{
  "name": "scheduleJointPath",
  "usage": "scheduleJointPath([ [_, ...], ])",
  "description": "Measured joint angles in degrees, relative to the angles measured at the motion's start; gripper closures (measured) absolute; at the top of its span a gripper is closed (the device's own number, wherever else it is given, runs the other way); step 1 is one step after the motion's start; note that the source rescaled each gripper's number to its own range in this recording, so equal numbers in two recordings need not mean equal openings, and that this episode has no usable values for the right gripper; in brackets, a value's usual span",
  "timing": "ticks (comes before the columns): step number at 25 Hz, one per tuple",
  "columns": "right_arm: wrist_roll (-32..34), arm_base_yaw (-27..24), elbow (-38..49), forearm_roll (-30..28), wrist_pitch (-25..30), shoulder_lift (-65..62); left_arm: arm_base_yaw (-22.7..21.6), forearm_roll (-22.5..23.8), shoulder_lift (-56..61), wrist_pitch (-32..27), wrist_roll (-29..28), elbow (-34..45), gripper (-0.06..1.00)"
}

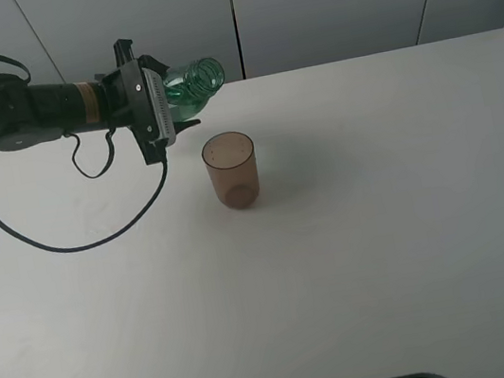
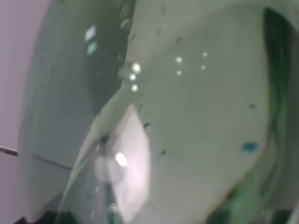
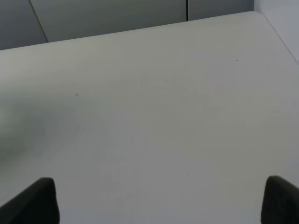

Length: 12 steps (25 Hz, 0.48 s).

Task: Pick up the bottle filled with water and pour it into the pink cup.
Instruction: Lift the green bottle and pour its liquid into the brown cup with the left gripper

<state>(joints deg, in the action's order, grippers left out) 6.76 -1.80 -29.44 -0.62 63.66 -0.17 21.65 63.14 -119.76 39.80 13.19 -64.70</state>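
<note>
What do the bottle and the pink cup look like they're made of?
The bottle: likely glossy, green-tinted clear plastic; it is see-through, with bright glints and moulded neck threads. The pink cup: probably smooth, translucent brownish-pink plastic; its base shows dimly through the thin side.

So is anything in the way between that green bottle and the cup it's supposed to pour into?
Nothing visible. The left gripper holds the bottle tilted, its open mouth in the air close to the pink cup. Only air lies between them, and nothing else stands on the table nearby.
</note>
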Motion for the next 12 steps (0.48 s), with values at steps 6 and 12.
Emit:
scheduleJointPath([
  [6,0.0,0.0,0.0,0.0,0.0,0.0,0.0,-2.31,0.0,-0.46,7.88,0.0,0.94],
  [12,0.0,0.0,0.0,0.0,0.0,0.0,0.0,-2.4,0.0,-1.39,12.77,0.0,0.94],
])
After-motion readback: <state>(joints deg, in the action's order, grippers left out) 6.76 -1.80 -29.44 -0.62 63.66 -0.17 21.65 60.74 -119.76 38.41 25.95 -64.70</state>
